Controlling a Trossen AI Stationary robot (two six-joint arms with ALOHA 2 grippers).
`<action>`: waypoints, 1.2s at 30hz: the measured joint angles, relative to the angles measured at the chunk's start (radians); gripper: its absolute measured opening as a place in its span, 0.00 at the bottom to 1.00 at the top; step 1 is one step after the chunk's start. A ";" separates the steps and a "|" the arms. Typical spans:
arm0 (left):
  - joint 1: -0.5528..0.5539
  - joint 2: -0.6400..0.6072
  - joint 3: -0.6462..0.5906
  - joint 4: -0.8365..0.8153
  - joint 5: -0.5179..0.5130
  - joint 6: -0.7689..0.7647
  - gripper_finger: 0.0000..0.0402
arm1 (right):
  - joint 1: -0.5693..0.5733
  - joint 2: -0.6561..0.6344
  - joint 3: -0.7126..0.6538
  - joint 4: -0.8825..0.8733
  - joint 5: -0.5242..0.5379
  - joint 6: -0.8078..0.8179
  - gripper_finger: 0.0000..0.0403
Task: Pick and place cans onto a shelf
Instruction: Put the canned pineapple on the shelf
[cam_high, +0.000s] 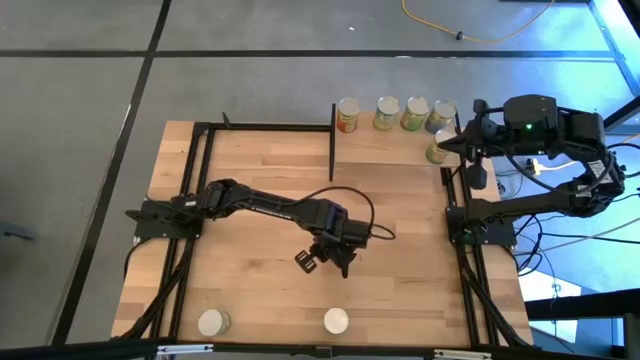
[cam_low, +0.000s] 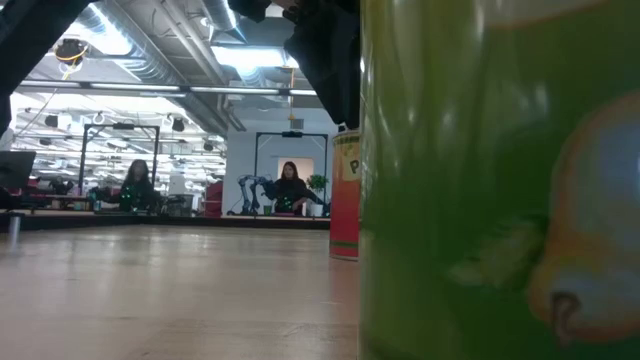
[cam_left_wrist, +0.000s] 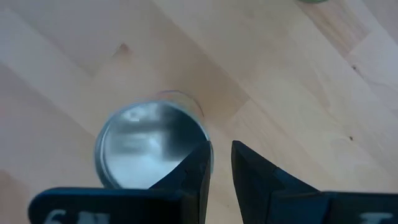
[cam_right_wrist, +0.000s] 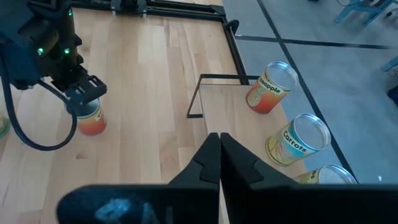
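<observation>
- The shelf (cam_high: 385, 145) carries five cans standing upright: the orange-red can (cam_high: 347, 114) at one end, then a yellow can (cam_high: 386, 112), two more cans (cam_high: 416, 112) beside it, and a fifth can (cam_high: 437, 150) just under the right gripper (cam_high: 462, 140).
- The right jaws are clenched together and hold nothing; the shelf cans stand near their tips.
- The left gripper (cam_high: 325, 258) is over the middle of the table (cam_high: 250, 160), above an orange-labelled can (cam_right_wrist: 91, 118).
- The left jaws stand a little apart; one finger (cam_left_wrist: 194, 171) lies over the can's shiny rim, and I cannot tell if they grasp it.
- Two other cans (cam_high: 212, 322) stand well apart from both jaws, at the table's near edge.
</observation>
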 joint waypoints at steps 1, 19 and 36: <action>0.000 0.000 0.004 -0.007 -0.001 -0.012 0.14 | 0.000 0.001 0.000 0.000 0.000 0.000 0.01; 0.000 -0.009 -0.079 0.059 0.005 -0.026 0.14 | 0.000 0.001 0.000 0.000 0.000 0.000 0.01; 0.000 -0.005 -0.082 0.102 -0.148 0.010 0.01 | 0.000 0.001 0.000 0.001 0.000 0.013 0.01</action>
